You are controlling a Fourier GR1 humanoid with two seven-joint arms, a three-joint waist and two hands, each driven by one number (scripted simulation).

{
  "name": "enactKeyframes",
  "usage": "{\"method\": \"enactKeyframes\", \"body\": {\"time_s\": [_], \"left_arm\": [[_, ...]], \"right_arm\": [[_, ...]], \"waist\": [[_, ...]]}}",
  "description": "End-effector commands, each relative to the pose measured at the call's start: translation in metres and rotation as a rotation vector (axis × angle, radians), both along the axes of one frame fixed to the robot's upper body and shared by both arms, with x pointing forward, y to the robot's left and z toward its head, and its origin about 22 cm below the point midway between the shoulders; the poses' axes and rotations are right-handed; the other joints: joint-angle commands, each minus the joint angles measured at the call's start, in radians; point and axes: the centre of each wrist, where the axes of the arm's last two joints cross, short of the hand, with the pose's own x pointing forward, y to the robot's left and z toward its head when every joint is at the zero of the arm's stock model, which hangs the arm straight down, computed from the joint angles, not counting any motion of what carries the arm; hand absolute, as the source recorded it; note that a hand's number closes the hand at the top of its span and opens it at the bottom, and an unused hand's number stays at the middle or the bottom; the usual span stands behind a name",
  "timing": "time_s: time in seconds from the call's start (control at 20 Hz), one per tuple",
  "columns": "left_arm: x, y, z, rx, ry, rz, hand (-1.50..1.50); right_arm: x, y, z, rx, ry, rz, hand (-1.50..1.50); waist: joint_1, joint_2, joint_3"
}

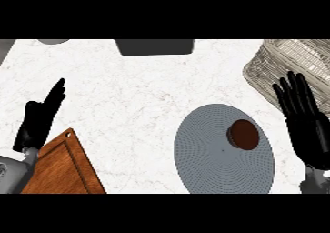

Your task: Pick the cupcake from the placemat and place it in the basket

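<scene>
Cupcake [244, 134], brown and round with a grey edge, lies on the grey placemat [214, 164], near its right side. Right hand [308, 127] is beside the placemat, fingers straight and spread, holding nothing. Left hand [40, 119] rests open above the wooden board [63, 168]. Further away stands the wire basket [295, 63].

The right hand [308, 125] is held flat at the view's right, fingers straight and spread, pointing away. The left hand [40, 119] shows edge-on at the left, fingers straight.
</scene>
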Motion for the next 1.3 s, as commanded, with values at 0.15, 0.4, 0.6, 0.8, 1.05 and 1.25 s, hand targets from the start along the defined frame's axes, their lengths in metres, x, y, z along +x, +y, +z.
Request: {"method": "enactKeyframes", "body": {"time_s": [0.15,0.4,0.6,0.8,1.05,1.25], "left_arm": [[-0.033,-0.016,-0.062,-0.174,0.224,0.032,0.00],[-0.057,-0.015,-0.083,-0.249,0.366,0.043,0.00],[-0.077,-0.003,-0.092,-0.269,0.377,0.116,0.00],[-0.085,-0.002,-0.097,-0.281,0.382,0.133,0.00],[-0.083,-0.005,-0.096,-0.279,0.360,0.142,0.00],[-0.091,0.003,-0.098,-0.279,0.379,0.125,0.00]], "right_arm": [[0.031,0.025,0.032,0.078,-0.118,0.418,1.50],[0.019,0.078,0.031,0.006,-0.244,0.915,1.50],[-0.022,0.102,0.024,-0.186,-0.316,0.812,-1.50],[-0.004,0.068,0.056,-0.518,-0.329,0.605,-1.50],[0.005,0.019,0.121,-0.909,-0.399,0.361,-1.50],[0.010,-0.010,0.179,-1.086,-0.403,0.317,-1.50]], "waist": [[0.072,-0.021,-0.014],[0.096,-0.025,-0.012],[0.027,-0.040,-0.014],[0.019,-0.042,-0.016],[-0.004,-0.042,-0.016],[0.017,-0.034,-0.016]]}}
